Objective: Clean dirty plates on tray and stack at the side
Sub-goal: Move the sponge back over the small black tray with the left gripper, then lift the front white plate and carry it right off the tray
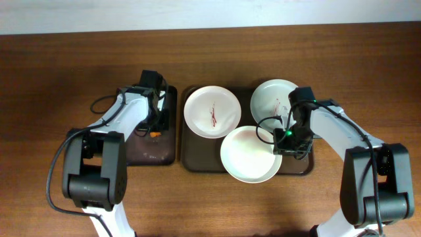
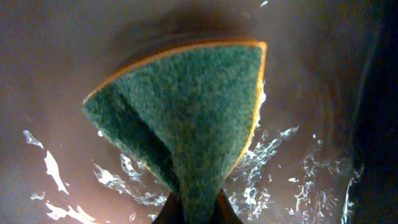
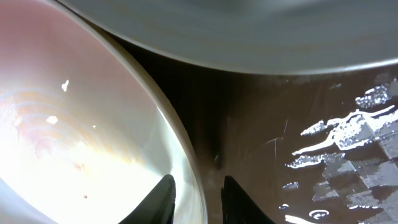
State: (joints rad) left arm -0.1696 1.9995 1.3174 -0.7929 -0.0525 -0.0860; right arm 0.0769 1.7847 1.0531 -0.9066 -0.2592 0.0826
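Gripping the front plate [image 1: 248,157] by its rim seems to be the step in hand. The right gripper [image 3: 199,198] stands astride that rim, one finger inside the plate and one outside. The gap is narrow and, as far as I can see, the fingers are not yet pressing. It should close firmly and lift slowly, because the rim is thin and smooth and the plate could tilt or slip out. This plate lies at the near side of the brown tray [image 1: 197,161] and shows only faint pink marks. The rear right plate [image 1: 275,99] is very near the fingers and could be knocked. It and the rear left plate [image 1: 212,112] both carry red stains. The left gripper [image 2: 196,214] is closed on a folded green sponge [image 2: 193,112], held over the wet side tray [image 1: 158,155].
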